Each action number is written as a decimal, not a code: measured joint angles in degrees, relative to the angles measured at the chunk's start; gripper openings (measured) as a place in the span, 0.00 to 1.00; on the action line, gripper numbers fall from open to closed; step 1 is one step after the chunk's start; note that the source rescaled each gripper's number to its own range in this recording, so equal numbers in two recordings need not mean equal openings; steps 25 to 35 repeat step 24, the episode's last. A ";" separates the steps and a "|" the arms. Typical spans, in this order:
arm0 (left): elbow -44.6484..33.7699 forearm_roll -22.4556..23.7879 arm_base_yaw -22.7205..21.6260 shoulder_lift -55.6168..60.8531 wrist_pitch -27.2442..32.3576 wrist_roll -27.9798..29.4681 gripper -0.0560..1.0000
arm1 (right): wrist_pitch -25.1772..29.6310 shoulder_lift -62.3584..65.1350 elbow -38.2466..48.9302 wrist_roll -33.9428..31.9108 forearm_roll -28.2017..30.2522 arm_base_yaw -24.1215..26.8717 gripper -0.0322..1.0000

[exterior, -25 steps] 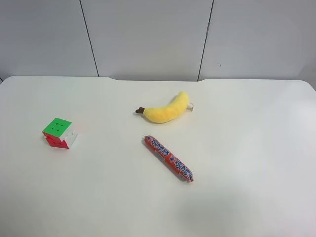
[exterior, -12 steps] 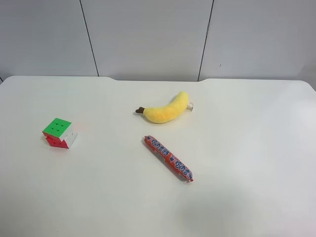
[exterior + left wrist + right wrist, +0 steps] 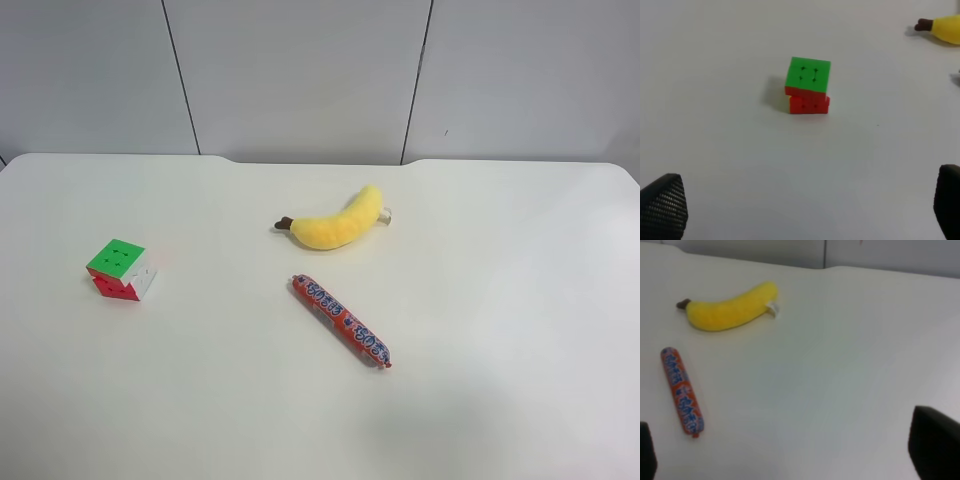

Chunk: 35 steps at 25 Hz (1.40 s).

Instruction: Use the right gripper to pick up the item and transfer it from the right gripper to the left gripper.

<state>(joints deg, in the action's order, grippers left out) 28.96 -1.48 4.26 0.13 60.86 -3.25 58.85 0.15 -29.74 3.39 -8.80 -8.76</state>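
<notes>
The item, a small puzzle cube [image 3: 121,269] with a green top, a red face and a white face, sits alone on the white table [image 3: 500,300] at the exterior high view's left. Neither arm shows in that view. The left wrist view has the cube [image 3: 808,85] ahead of my left gripper [image 3: 805,210], well clear of it. That gripper is open, with only its black fingertips [image 3: 662,205] showing at the frame's corners. My right gripper [image 3: 790,460] is open too and holds nothing; the cube is out of its view.
A yellow plush banana [image 3: 335,222] lies near the table's middle, with a long orange-red sausage stick [image 3: 340,320] just in front of it. Both appear ahead of the right gripper: the banana [image 3: 727,309] and the stick [image 3: 682,390]. A grey panelled wall [image 3: 300,70] stands behind the table.
</notes>
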 joint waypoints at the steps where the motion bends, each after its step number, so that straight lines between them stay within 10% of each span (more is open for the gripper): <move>1: 0.00 0.00 -1.40 0.00 0.00 0.00 1.00 | 0.00 0.00 0.00 0.00 0.00 1.17 1.00; 7: 0.00 0.00 -7.78 0.00 0.00 0.00 1.00 | 0.00 0.00 0.00 0.00 0.00 2.70 1.00; 35: 0.00 0.00 -8.12 0.00 0.00 0.00 1.00 | 0.00 0.00 0.00 0.00 -0.05 2.70 1.00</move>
